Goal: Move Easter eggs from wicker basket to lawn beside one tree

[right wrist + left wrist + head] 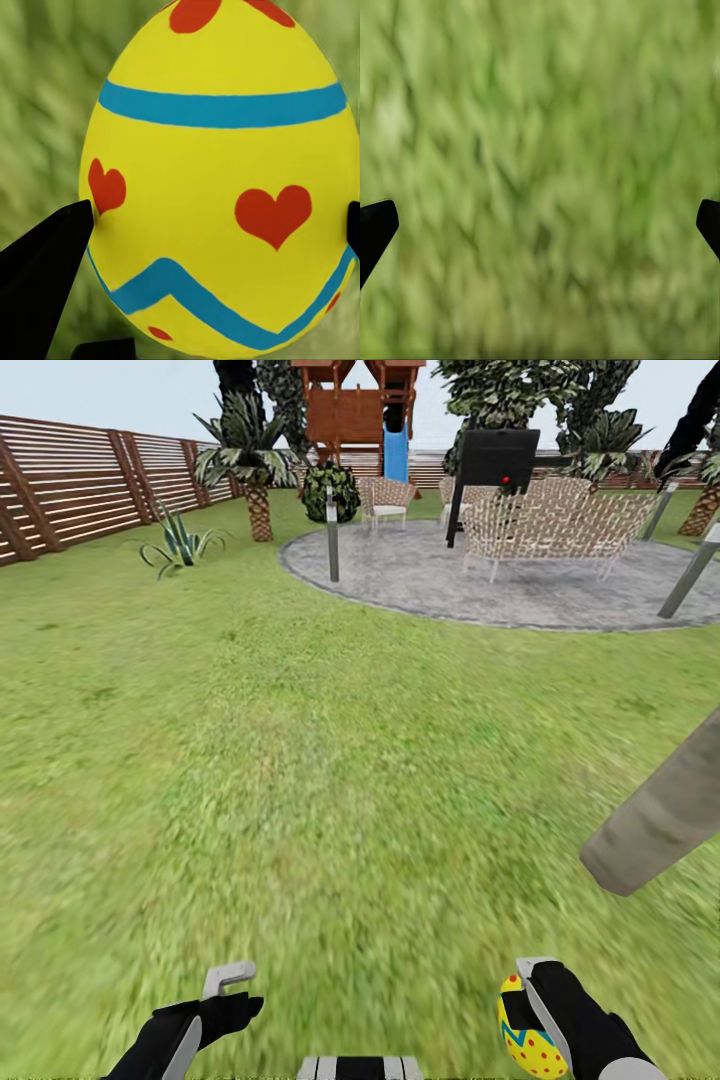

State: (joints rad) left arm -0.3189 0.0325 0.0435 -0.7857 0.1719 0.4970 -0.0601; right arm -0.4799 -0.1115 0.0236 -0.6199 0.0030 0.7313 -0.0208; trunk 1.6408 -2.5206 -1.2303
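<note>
Head view, from left to right: a brown slatted fence [70, 485] runs along the upper left, with a spiky plant [180, 545] and a palm [252, 470] on the lawn [300, 760] near it. At the top middle stands a wooden playset [350, 410], and to its right a grey round patio [470, 575] carries pale woven chairs [550, 525]. At the right edge, past mid-height, a thick grey-beige trunk [665, 815] slants into the frame, its base meeting the grass.

At the lower left my left end effector [225, 990] hangs over bare grass. In my left wrist view its dark fingertips [375, 225] sit far apart at the two edges of the frame with only blurred grass between them, so it is released.

At the lower right my right end effector [530, 1000] is clenched around an egg [525, 1035], yellow with a blue zigzag and red dots, held above the lawn, below the trunk in the frame. In my right wrist view the egg [217, 180] sits between the black fingertips [45, 262], showing a straight blue band, a zigzag and red hearts.
</note>
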